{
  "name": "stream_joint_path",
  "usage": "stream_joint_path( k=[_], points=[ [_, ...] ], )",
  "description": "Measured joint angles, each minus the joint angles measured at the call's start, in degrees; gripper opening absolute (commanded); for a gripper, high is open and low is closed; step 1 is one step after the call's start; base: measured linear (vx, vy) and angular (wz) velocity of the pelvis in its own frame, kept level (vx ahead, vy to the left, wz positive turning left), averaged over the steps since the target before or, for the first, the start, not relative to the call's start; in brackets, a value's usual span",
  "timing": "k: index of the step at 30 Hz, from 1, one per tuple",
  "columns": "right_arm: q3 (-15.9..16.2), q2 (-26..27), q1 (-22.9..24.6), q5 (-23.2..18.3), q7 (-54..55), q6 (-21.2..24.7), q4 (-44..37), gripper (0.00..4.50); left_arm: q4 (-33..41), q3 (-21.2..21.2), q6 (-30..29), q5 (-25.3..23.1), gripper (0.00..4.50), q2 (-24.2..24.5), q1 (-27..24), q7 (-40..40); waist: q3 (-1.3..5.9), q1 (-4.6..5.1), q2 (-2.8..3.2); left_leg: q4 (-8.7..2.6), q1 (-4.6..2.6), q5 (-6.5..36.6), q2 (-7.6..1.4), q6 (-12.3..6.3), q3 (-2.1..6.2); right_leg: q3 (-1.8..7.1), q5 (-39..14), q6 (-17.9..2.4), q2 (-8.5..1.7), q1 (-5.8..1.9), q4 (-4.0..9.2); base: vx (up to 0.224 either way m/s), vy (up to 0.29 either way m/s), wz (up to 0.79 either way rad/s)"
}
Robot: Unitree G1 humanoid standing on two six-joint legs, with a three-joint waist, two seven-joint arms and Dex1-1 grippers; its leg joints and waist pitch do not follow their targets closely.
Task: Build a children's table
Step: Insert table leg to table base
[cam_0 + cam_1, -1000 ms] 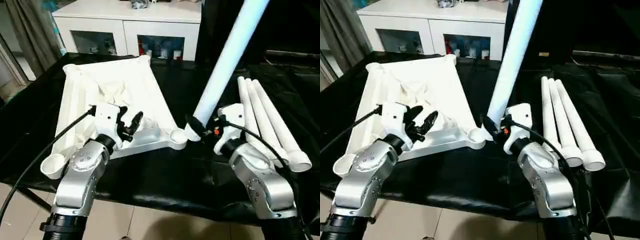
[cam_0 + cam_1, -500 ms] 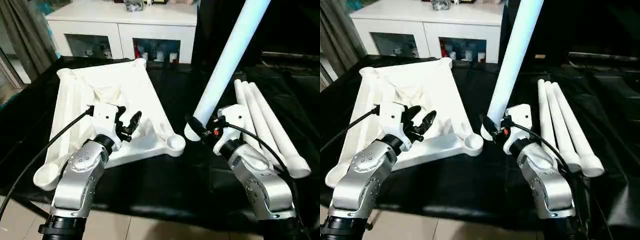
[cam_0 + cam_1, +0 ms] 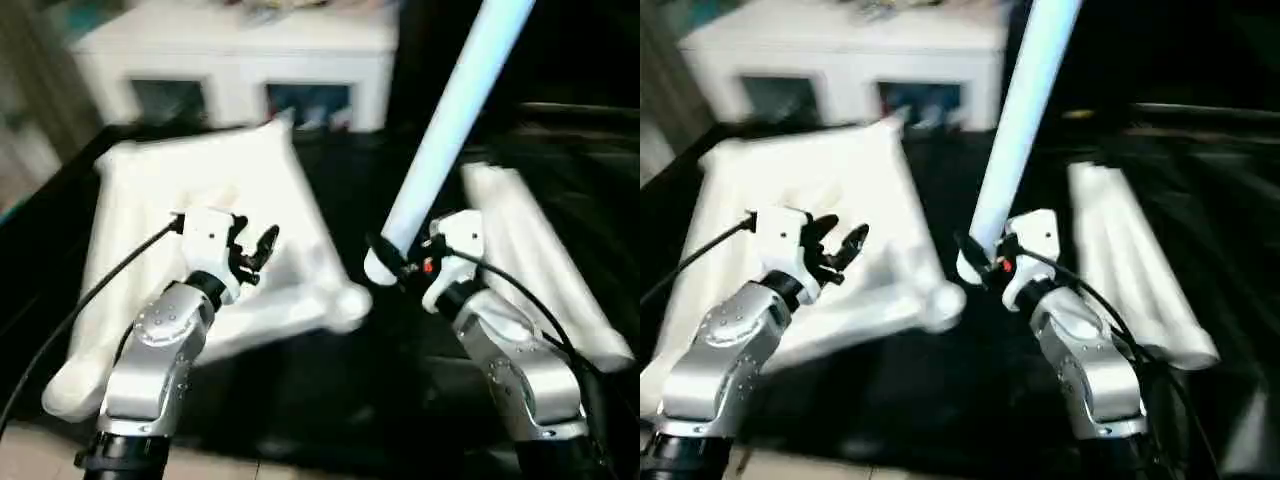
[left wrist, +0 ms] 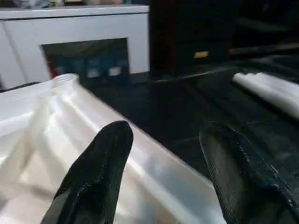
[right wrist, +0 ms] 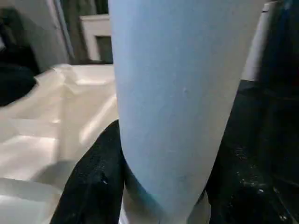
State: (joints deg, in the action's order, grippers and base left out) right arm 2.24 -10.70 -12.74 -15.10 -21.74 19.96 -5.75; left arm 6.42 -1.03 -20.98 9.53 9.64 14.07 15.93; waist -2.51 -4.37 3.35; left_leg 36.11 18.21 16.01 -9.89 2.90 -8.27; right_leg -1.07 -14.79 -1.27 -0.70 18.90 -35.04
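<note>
The white tabletop lies ribbed side up on the black-draped work table, its near right corner socket toward my right arm. My left gripper hovers open over its near part, nothing between the fingers. My right gripper is shut on the thick end of a long white leg, which rises steeply up and away to the right. The leg's lower end hangs just right of the corner socket. The black fingers clasp the leg on both sides.
More white legs lie side by side on the black cloth at the right. A white cabinet with glass doors stands behind the work table. The table's front edge runs close below my forearms.
The camera has shifted, moving the whole picture. Both grippers keep their poses; the leg stays held beside the corner socket.
</note>
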Motion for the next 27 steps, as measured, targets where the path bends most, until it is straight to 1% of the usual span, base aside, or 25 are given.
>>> stream_joint_path(
  k=[1, 2, 3, 4, 5, 6, 7, 8, 9, 10, 11, 12, 13, 14, 15, 16, 17, 18, 19, 20, 22, 23, 25, 26, 27],
  points=[
    [0.1, 0.1, 0.0, 0.0, 0.0, 0.0, 0.0, 1.90, 0.0, 0.2, 0.0, 0.0, 2.80, 0.2, -0.3, 0.0, 0.09, -0.15, 0.07, 0.38, 0.75, -0.2, -0.11, 0.30, 0.51, -0.13, -0.1, 0.0, 0.26, 0.04, -0.06, 0.000, 0.000, 0.00],
    [0.4, 0.2, -0.1, 0.0, -0.2, 0.0, 0.0, 1.90, -0.1, 0.4, 0.0, 0.0, 2.80, 0.5, -0.5, 0.0, 0.18, 0.12, 0.00, 0.43, 0.70, -0.1, -0.14, 0.25, 1.08, -0.43, -0.2, -0.1, 0.09, 0.11, -0.11, 0.000, 0.000, 0.00],
    [1.3, 0.2, -0.3, 0.1, -0.7, 0.0, 0.0, 1.90, -0.1, 0.7, -0.1, 0.0, 2.80, 0.6, -0.5, -0.1, 0.19, 0.47, 0.01, 0.38, 0.59, 0.0, 0.09, 0.11, 1.19, -0.83, -0.4, -0.3, -0.33, 0.26, -0.31, 0.070, -0.008, 0.03],
    [2.7, -0.5, -0.3, 0.6, -1.6, 0.0, 0.0, 1.90, -0.1, 0.7, -0.1, 0.0, 2.80, 0.5, -0.5, -0.1, 0.30, 0.86, 0.07, 0.78, 1.81, 0.1, 1.06, -1.24, 2.15, -1.95, -0.6, 0.6, -0.95, -0.24, 0.03, 0.039, 0.064, 0.46],
    [4.4, -2.4, -0.2, 2.1, -2.8, -0.2, 0.0, 1.90, 0.0, 0.4, -0.1, 0.0, 2.80, 0.2, 0.0, -0.1, 0.39, 1.18, 0.10, 1.08, 2.59, 0.2, 1.90, -3.22, 3.28, -3.42, -1.0, 0.9, -1.95, -0.53, 0.22, 0.039, 0.064, 0.46],
    [5.3, -3.0, -0.2, 3.1, -3.3, -0.4, 0.0, 1.90, 0.0, 0.4, -0.1, 0.0, 2.80, 0.2, 0.0, -0.1, 0.39, 1.32, 0.18, 1.42, 3.11, 0.3, 2.25, -5.63, 3.77, -4.72, -1.1, 1.1, -2.58, -1.12, 0.71, -0.013, 0.072, 0.75],
    [5.4, -3.0, -0.1, 3.6, -3.5, -0.4, 0.1, 1.90, 0.0, 0.4, -0.1, 0.0, 2.80, 0.2, 0.0, -0.1, 0.39, 1.31, 0.20, 1.40, 3.32, 0.2, 2.41, -6.67, 4.12, -5.71, -1.2, 1.2, -2.89, -1.78, 1.38, 0.061, 0.009, 0.73],
    [4.7, -1.4, -0.2, 3.0, -2.9, 0.0, 0.2, 1.90, 0.0, 0.7, -0.1, 0.0, 2.80, 0.5, -0.1, -0.1, 0.42, 1.43, 0.31, 1.17, 2.95, 0.1, 2.35, -6.45, 4.69, -6.43, -1.4, 1.1, -2.94, -2.09, 1.69, 0.061, 0.009, 0.73],
    [4.6, 0.2, -0.8, 2.2, -2.3, 0.4, 0.4, 1.90, 0.0, 1.3, -0.1, 0.0, 2.80, 0.8, -0.8, -0.2, 0.31, 1.35, 0.20, 1.05, 2.49, 0.2, 2.38, -5.58, 4.78, -5.88, -2.1, 0.0, -2.80, -1.66, 0.41, 0.106, -0.019, 0.43],
    [5.1, 1.1, -1.2, 1.8, -2.3, 0.4, 0.3, 1.90, 0.0, 1.9, -0.2, -0.1, 2.80, 1.1, -1.2, -0.3, 0.33, 1.45, 0.15, 1.19, 2.11, 0.3, 2.48, -3.93, 4.79, -4.90, -2.8, -0.9, -2.83, -0.80, -1.91, 0.090, -0.049, 0.08],
    [5.6, 0.7, -1.2, 1.8, -2.4, 0.4, 0.2, 1.90, 0.0, 2.3, -0.1, -0.1, 2.80, 1.3, -1.2, -0.3, 0.39, 1.54, -0.06, 1.91, 1.89, 0.6, 2.81, -2.92, 4.77, -3.46, -2.8, -1.0, -2.99, 0.75, -4.92, 0.090, -0.049, 0.08],
    [5.6, 0.0, -1.0, 2.0, -2.4, 0.4, 0.3, 1.90, 0.1, 2.3, -0.1, -0.1, 2.80, 1.3, -1.2, -0.1, 0.62, 1.52, -0.74, 2.17, 1.91, 0.7, 3.47, -2.73, 4.57, -2.01, -2.5, -0.3, -3.45, 2.05, -4.98, 0.000, 0.000, 0.00],
    [5.2, -0.8, -0.9, 2.1, -2.4, 0.4, 0.3, 1.90, 0.2, 2.1, -0.1, -0.1, 2.80, 1.4, -1.2, 0.1, 0.61, 1.57, -1.42, 2.60, 2.15, 0.7, 4.17, -2.69, 4.26, -0.55, -2.0, 3.0, -4.21, 3.00, -4.42, 0.000, 0.000, 0.00],
    [4.5, -1.4, -0.5, 2.1, -2.4, 0.4, 0.3, 1.90, 0.2, 1.7, -0.1, -0.1, 2.80, 1.0, -1.3, 0.2, 0.60, 1.29, -1.59, 2.91, 2.62, 0.6, 4.24, -2.62, 4.02, -0.05, -1.9, 3.2, -4.17, 3.11, -5.10, 0.000, 0.000, 0.00],
    [3.8, -1.9, 0.1, 2.1, -2.4, 0.5, 0.4, 1.90, 0.2, 0.0, -0.2, -0.1, 2.80, 0.9, -1.4, 0.8, 0.55, 1.21, -1.66, 2.67, 3.08, 0.2, 4.08, -2.24, 4.02, 0.30, -1.8, 3.1, -3.80, 3.36, -5.21, 0.000, 0.000, 0.00],
    [3.5, -2.2, 0.2, 2.1, -2.3, 0.5, 0.4, 1.90, 0.2, -0.8, -0.2, 0.1, 2.80, 0.8, -1.6, 1.4, 0.51, 1.20, -1.73, 2.27, 3.10, -0.2, 3.89, -1.52, 3.98, 0.27, -1.5, 2.9, -3.61, 3.51, -5.15, -0.037, -0.068, 0.02],
    [3.1, -2.0, 0.2, 2.1, -2.3, 0.5, 0.4, 1.90, 0.2, -1.4, -0.4, 0.3, 2.80, 1.0, -1.8, 2.1, 0.48, 1.26, -1.77, 1.72, 3.06, -0.7, 3.68, -0.47, 3.86, 0.16, -1.1, 2.8, -3.41, 3.59, -4.82, -0.037, -0.068, 0.02],
    [3.0, -1.8, 0.2, 2.1, -2.3, 0.5, 0.4, 1.90, 0.2, -1.6, -0.5, 0.4, 2.80, 1.2, -1.9, 2.6, 0.42, 1.26, -1.65, 1.43, 2.96, -0.9, 3.40, 0.05, 3.84, 0.08, -0.7, 2.6, -3.21, 3.50, -4.42, -0.071, -0.049, -0.02],
    [2.9, -1.7, 0.2, 2.1, -2.3, 0.5, 0.4, 1.90, 0.2, -1.6, -0.5, 0.3, 2.80, 1.5, -2.0, 2.8, 0.34, 1.23, -1.45, 1.27, 2.82, -1.0, 2.97, 0.34, 3.86, 0.05, -0.2, 2.5, -2.87, 3.22, -3.79, -0.095, -0.021, -0.05],
    [2.9, -1.0, 0.2, 2.1, -2.2, 0.5, 0.4, 1.90, 0.2, -1.6, -0.6, 0.3, 2.80, 2.1, -2.0, 3.4, 0.23, 1.25, -1.26, 1.07, 2.71, -1.2, 2.51, 0.91, 3.77, -0.12, 0.1, 1.9, -2.60, 2.87, -3.03, -0.095, -0.021, -0.05],
    [2.9, -0.9, 0.3, 2.1, -1.8, 0.5, 0.3, 1.90, 0.0, -1.6, -0.8, 0.3, 2.80, 2.8, -1.8, 4.3, 0.17, 1.32, -1.20, 0.89, 2.59, -1.7, 1.96, 1.07, 3.07, -0.24, 0.7, 1.6, -2.58, 2.68, -2.62, -0.099, -0.001, 0.00],
    [2.8, -1.0, 0.2, 2.1, -1.4, 0.7, 0.3, 1.90, -0.5, -1.7, -0.8, 0.3, 2.80, 3.2, -1.6, 5.3, 0.06, 1.39, -1.11, 0.83, 2.15, -2.0, 1.63, 1.05, 2.50, -0.23, 0.9, 1.5, -2.60, 2.44, -2.46, -0.093, 0.003, 0.03],
    [2.6, -1.2, 0.2, 2.1, -0.8, 1.0, 0.3, 1.90, -1.4, -2.1, -0.8, 0.3, 2.80, 4.1, -1.5, 6.8, -0.12, 1.40, -1.04, 0.65, 1.75, -2.0, 1.38, 1.04, 1.90, -0.13, 1.1, 1.5, -2.64, 1.99, -2.15, -0.087, 0.010, 0.02],
    [2.4, -1.5, 0.2, 1.9, -0.6, 1.4, 0.3, 1.90, -2.8, -3.5, -0.8, 0.4, 2.80, 6.0, -0.4, 9.5, -0.13, 1.35, -1.06, 0.47, 1.66, -2.0, 1.25, 1.04, 1.55, -0.05, 1.1, 1.6, -2.68, 1.99, -1.99, -0.089, 0.010, 0.01],
    [2.0, -1.8, 0.2, 1.7, -0.7, 2.0, 0.3, 1.90, -4.0, -4.5, -0.9, 0.5, 2.80, 7.3, 0.5, 11.8, -0.15, 1.31, -1.10, 0.37, 1.71, -2.0, 1.24, 1.04, 1.39, 0.10, 1.1, 1.6, -2.68, 2.07, -1.97, -0.072, 0.000, 0.05]
  ],
)
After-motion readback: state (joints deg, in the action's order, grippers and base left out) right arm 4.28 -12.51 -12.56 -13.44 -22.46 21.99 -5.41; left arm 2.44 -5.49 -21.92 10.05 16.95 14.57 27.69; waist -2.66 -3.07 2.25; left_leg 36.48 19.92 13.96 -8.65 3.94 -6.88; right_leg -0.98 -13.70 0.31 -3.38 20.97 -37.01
